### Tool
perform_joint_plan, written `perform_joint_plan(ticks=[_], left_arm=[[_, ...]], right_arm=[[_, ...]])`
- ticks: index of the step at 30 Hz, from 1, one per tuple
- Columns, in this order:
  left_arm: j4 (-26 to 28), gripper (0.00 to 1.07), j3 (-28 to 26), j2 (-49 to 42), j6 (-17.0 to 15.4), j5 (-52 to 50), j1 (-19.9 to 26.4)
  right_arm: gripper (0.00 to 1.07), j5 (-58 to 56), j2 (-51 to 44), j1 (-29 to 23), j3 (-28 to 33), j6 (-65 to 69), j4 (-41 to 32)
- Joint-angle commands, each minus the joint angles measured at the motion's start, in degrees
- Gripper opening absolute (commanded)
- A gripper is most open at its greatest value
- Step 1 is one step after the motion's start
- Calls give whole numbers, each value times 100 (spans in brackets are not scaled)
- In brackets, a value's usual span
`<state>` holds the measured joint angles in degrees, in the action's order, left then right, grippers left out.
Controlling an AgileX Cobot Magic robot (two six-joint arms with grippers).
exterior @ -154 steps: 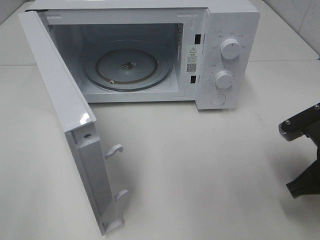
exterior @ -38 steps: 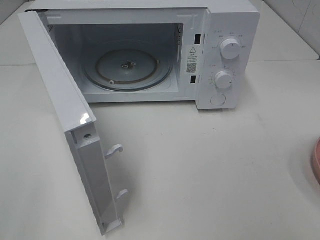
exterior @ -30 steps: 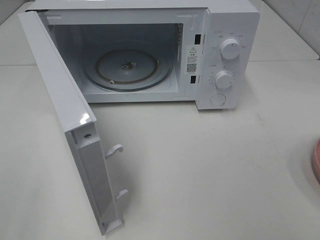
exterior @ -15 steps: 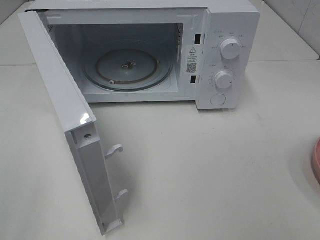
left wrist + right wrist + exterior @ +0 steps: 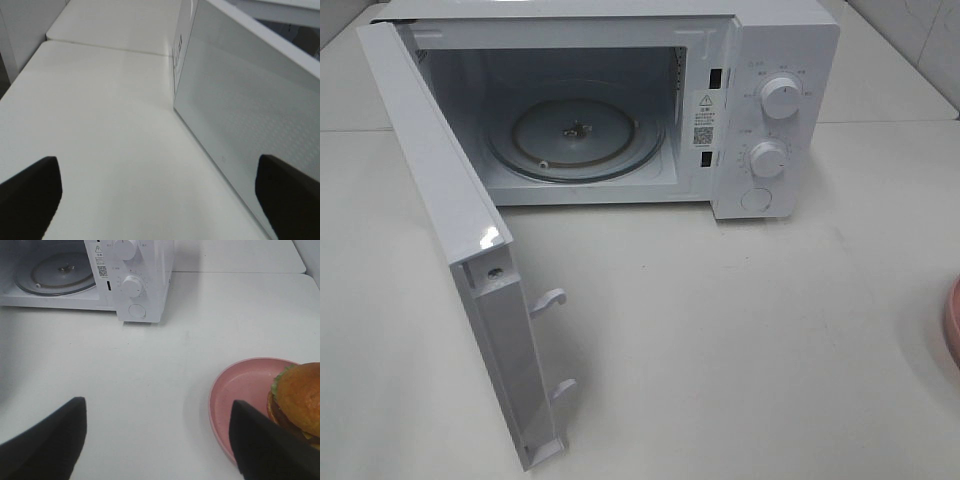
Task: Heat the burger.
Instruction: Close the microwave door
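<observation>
The burger [image 5: 299, 397], with a golden-brown bun and green lettuce, sits on a pink plate [image 5: 239, 392] in the right wrist view. My right gripper [image 5: 157, 450] is open and empty, with the plate between its fingers and off toward one side. The white microwave [image 5: 760, 60] stands at the back of the table with its door [image 5: 450, 230] swung wide open and its glass turntable [image 5: 575, 135] bare. My left gripper [image 5: 160, 200] is open and empty, beside the outer face of the door [image 5: 240, 120]. Neither gripper shows in the exterior view.
The plate's rim [image 5: 952, 325] just shows at the right edge of the exterior view. The microwave has two knobs [image 5: 780, 98] and a round button on its right panel. The door [image 5: 510, 380] juts out over the left front of the white table [image 5: 740, 330].
Five seconds ago the right arm showed at the right edge of the exterior view; it has since left that view and uncovered the pink plate's rim. Nothing has moved over the last second.
</observation>
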<state>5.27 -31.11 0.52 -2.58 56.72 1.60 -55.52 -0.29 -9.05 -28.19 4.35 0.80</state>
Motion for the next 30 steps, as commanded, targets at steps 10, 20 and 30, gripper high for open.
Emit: perform_joint_plan(ticks=[10, 20, 30], left_arm=[[40, 12, -63, 1473, -29, -1627, 6], [34, 0, 917, 2767, -11, -4893, 6], [-607, 0, 1931, 4744, -103, -8634, 6]], right_arm=[[76, 46, -143, 34, 17, -46, -6], [76, 46, -143, 34, 17, -46, -6], [76, 46, -143, 34, 17, -46, -6]])
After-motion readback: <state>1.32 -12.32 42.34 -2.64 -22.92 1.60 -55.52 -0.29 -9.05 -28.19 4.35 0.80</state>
